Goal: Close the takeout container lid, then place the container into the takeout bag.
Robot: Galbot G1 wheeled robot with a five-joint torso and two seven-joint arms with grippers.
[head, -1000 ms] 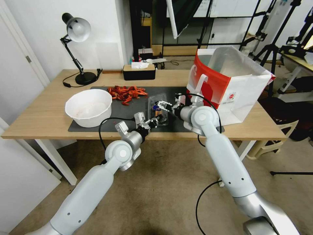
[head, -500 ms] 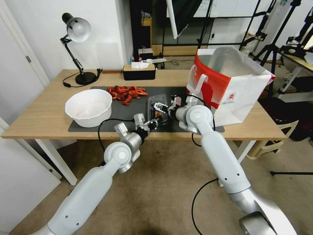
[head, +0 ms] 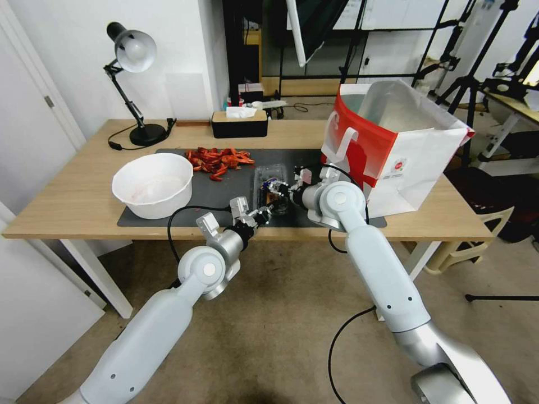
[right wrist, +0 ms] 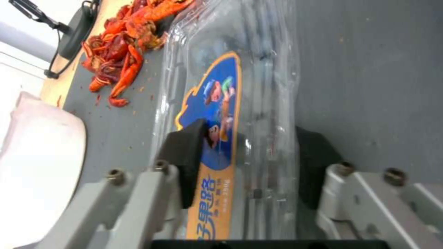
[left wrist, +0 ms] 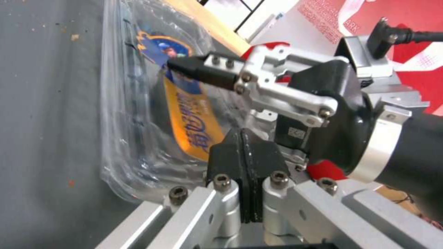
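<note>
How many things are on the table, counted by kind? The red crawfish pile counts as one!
Bowl: 1
Clear box: 1
Paper bag: 1
Desk lamp: 1
Tissue box: 1
Crawfish pile: 1
Dark mat: 1
Total: 7
</note>
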